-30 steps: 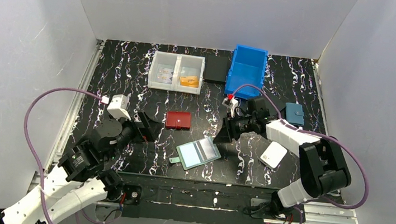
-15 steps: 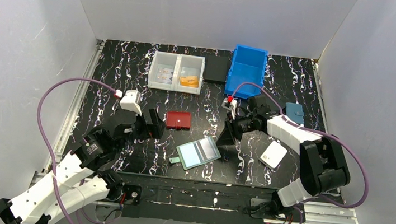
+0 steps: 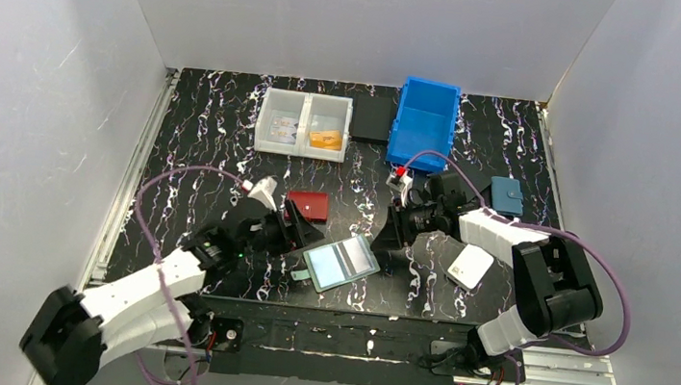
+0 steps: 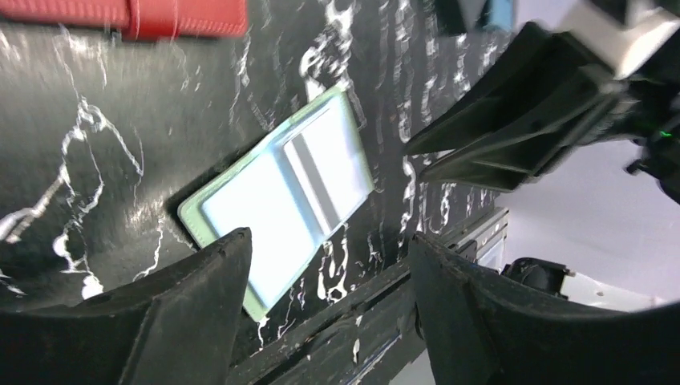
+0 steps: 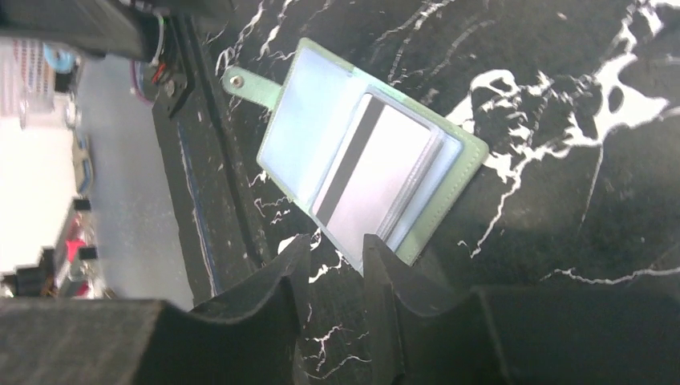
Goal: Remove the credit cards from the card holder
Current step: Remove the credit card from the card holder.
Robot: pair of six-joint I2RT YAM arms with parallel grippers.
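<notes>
The sage-green card holder [image 3: 340, 262] lies open and flat on the table near the front edge, snap tab to the left. The credit cards [image 5: 377, 178] sit stacked in its right pocket; the top one is pale with a dark stripe. My left gripper [image 3: 301, 229] is open just left of the holder, which shows between its fingers in the left wrist view [image 4: 277, 200]. My right gripper [image 3: 386, 238] hovers at the holder's right edge [image 5: 449, 200], jaws a narrow gap apart and empty [image 5: 335, 253].
A red wallet [image 3: 306, 206] lies behind my left gripper. A white wallet [image 3: 471, 265] and a blue wallet [image 3: 507, 196] lie to the right. A clear two-part box [image 3: 304, 123], a black pad [image 3: 372, 117] and a blue bin [image 3: 424, 123] stand at the back.
My left arm has swung forward and right, bringing its gripper down beside the card holder. My right gripper has barely moved. The holder has stayed in place.
</notes>
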